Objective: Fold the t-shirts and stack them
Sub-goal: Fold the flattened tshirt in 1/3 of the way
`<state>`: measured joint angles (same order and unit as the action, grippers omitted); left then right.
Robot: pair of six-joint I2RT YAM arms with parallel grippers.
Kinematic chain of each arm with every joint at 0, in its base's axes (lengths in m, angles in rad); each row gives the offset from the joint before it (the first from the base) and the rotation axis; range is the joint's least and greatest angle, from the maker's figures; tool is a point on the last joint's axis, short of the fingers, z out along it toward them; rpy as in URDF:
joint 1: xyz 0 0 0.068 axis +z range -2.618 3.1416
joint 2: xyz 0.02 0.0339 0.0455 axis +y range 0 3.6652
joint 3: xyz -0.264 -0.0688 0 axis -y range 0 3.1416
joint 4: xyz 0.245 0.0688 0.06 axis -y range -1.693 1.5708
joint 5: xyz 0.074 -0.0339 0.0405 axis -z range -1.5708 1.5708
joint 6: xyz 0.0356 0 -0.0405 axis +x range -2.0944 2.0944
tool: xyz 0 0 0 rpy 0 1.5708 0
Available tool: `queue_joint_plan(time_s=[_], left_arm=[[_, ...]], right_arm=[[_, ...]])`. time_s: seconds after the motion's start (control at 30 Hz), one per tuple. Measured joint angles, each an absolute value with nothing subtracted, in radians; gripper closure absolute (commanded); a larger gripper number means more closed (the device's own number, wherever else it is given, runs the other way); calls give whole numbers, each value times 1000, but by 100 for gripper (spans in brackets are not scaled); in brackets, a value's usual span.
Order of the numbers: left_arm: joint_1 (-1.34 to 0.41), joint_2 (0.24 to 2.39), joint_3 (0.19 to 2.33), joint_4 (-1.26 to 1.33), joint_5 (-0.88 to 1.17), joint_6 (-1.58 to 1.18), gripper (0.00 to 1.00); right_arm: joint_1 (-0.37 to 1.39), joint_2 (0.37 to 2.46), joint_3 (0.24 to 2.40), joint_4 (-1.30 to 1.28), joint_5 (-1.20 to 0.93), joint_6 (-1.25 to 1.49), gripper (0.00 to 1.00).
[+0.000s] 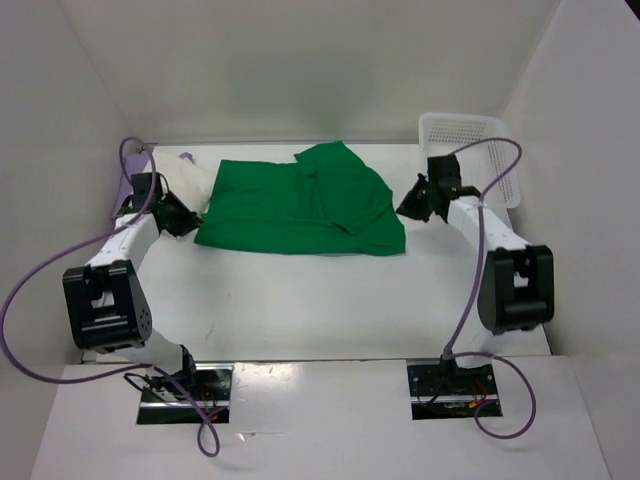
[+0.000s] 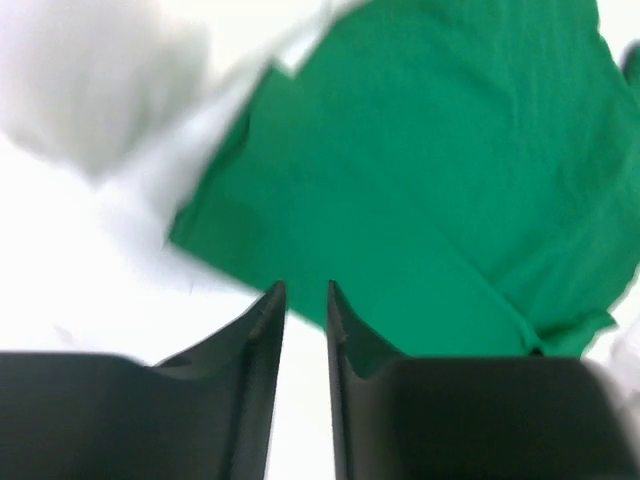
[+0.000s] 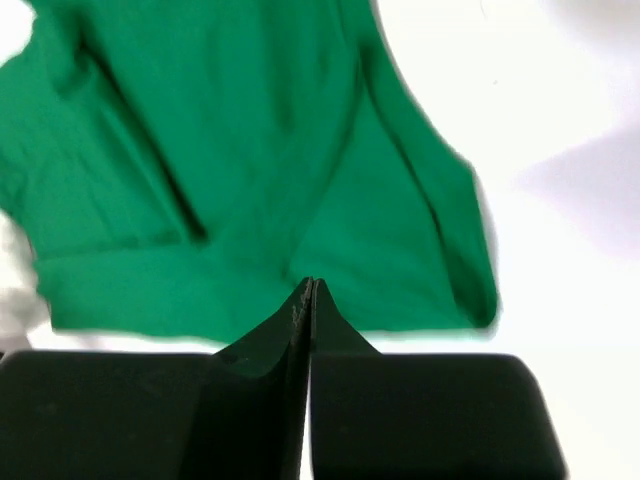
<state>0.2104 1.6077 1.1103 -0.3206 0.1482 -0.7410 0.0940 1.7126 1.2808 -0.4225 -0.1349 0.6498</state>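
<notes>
The bright green t-shirt [image 1: 300,205] lies spread on the white table, with one part folded over its right half. An off-white t-shirt [image 1: 190,180] is bunched at its left end, and it appears as a blurred pale mass [image 2: 90,90] in the left wrist view. My left gripper [image 1: 180,218] hovers at the left edge of the green t-shirt [image 2: 430,170]. The left gripper [image 2: 304,290] is open by a narrow gap, with the green t-shirt's edge and bare table showing between its fingers. My right gripper [image 1: 410,208] sits just off the right edge of the green t-shirt [image 3: 230,150]. The right gripper [image 3: 308,285] is shut on nothing.
A white mesh basket [image 1: 470,135] stands at the back right, behind the right arm. A patch of lavender cloth [image 1: 138,188] shows at the far left behind the left arm. White walls close in the table on three sides.
</notes>
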Motion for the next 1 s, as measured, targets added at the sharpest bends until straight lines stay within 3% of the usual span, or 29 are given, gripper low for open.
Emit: queue_joint_plan(time_s=[0.03, 0.1, 0.23, 0.33, 0.47, 0.7, 0.8, 0.9, 1.0], left_arm=[[213, 1566, 1069, -315, 157, -739, 80], [219, 1529, 1016, -311, 183, -741, 80], [254, 1568, 949, -286, 237, -750, 66], [274, 1627, 931, -274, 263, -772, 63], [279, 1680, 929, -244, 287, -794, 62], [278, 1722, 929, -193, 310, -816, 67], [278, 1753, 932, -179, 327, -821, 81], [278, 1774, 947, -171, 332, -821, 93], [278, 1783, 954, -164, 336, -820, 99]], right_arm=[[94, 1649, 1204, -403, -141, 664, 100], [94, 1542, 1074, -382, -148, 693, 100], [94, 1460, 887, -343, -150, 740, 74], [94, 1464, 803, -338, -141, 760, 65], [94, 1483, 783, -308, -124, 771, 64], [94, 1587, 791, -249, -100, 785, 64], [91, 1601, 806, -231, -81, 788, 64], [89, 1613, 813, -223, -66, 791, 79], [89, 1632, 824, -215, -54, 795, 95]])
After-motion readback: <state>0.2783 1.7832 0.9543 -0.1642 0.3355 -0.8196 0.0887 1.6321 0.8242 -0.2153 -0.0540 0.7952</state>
